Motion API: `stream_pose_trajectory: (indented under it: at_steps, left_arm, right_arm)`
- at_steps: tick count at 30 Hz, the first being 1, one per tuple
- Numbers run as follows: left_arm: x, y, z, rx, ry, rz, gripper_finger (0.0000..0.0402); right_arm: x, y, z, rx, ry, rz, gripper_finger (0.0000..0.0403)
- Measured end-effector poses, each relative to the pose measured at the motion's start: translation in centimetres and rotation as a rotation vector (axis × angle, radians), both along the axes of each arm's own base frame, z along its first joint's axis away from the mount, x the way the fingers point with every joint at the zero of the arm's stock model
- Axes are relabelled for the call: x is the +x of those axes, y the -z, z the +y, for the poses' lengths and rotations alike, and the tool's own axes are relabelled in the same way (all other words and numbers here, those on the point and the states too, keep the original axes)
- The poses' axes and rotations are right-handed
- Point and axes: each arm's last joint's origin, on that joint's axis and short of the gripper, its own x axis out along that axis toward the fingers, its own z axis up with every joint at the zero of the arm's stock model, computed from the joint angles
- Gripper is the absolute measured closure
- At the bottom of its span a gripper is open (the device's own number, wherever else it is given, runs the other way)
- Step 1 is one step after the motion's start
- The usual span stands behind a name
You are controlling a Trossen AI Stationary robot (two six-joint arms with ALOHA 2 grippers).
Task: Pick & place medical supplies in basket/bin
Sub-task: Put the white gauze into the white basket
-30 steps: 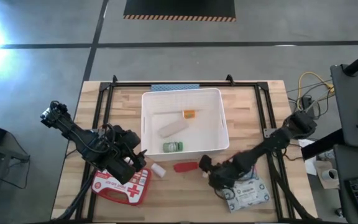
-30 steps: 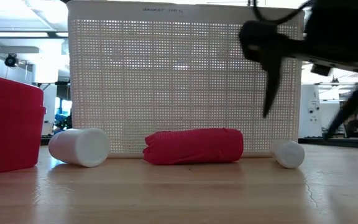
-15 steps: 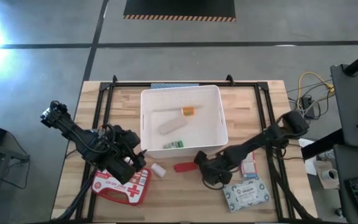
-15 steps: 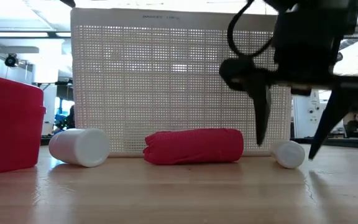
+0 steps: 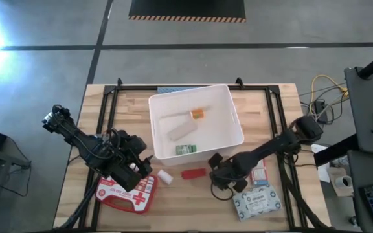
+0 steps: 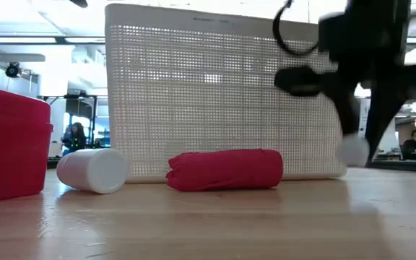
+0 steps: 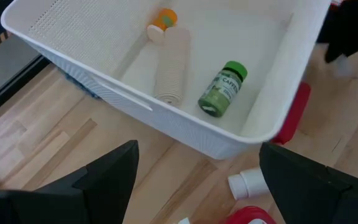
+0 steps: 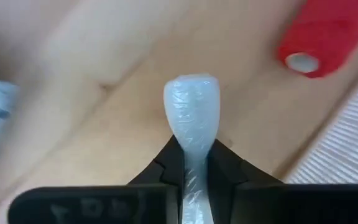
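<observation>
The right gripper (image 8: pixel 191 163) pinched a white roll (image 8: pixel 191 115) just off the tub's (image 5: pixel 236 120) near right corner, lifted clear of the table (image 6: pixel 208 224). The red roll (image 6: pixel 224 170) lay against the tub's near wall. The left gripper (image 5: pixel 142 169), jaws spread, hung over the red case (image 5: pixel 128 193).

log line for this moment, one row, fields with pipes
right gripper: shut on white roll, lifted off table beside red roll | left gripper: open, over first-aid case | bin: green bottle inside
</observation>
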Motion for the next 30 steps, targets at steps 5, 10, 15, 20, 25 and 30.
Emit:
stream_pose_trajectory:
  at_steps: [5,10,15,20,25,30]
  left_arm:
    - [0.0,0.0,0.0,0.006,0.008,0.004,0.0091]
    - [0.0,0.0,0.0,0.010,0.017,0.007,0.0091]
    - [0.0,0.0,0.0,0.011,0.019,0.007,0.0091]
    - [0.1,0.0,-0.1,0.015,0.032,0.008,0.0091]
    - [0.1,0.0,-0.1,0.015,0.032,0.008,0.0091]
    - [0.1,0.0,-0.1,0.015,0.032,0.009,0.0091]
  right_arm:
    - [-0.5,-4.9,1.9,0.072,0.044,-0.138,0.0367]
    - [-2.4,-11.1,2.8,-0.194,0.137,-0.537,0.0365]
    - [-2.1,-16.1,-1.5,-0.325,0.469,-0.795,0.0365]
    - [-0.3,-19.0,-7.9,-0.274,0.892,-0.937,0.0365]
    - [1.3,-18.9,-14.5,0.149,1.069,-0.743,0.0364]
    - [2.2,-17.5,-19.0,0.181,1.165,-0.671,0.0322]
